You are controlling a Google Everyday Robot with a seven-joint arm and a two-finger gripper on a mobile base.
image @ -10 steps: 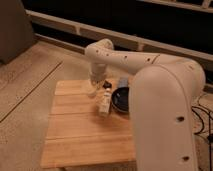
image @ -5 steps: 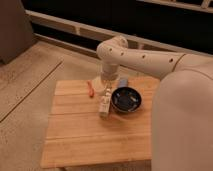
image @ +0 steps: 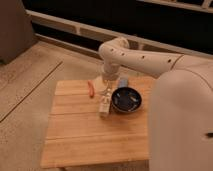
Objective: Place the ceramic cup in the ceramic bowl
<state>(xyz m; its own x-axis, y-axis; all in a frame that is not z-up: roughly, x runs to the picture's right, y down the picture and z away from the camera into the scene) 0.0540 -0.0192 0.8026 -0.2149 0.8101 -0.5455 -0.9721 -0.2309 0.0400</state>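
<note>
The ceramic bowl, round, shallow and glossy dark, sits on the wooden table right of centre. My gripper hangs down from the white arm just left of the bowl's rim, shut. Directly under it a pale cream, longish shape lies on the table against the bowl's left side. I cannot tell the ceramic cup apart from this shape or from the gripper, nor whether anything is held.
A small red-orange item lies left of the gripper. A light blue object stands behind the bowl. The robot's white body fills the right side. A rail and low wall run behind the table.
The arm's elbow has swung to the right. The gripper stays beside the bowl, and the cream shape and bowl have not moved.
</note>
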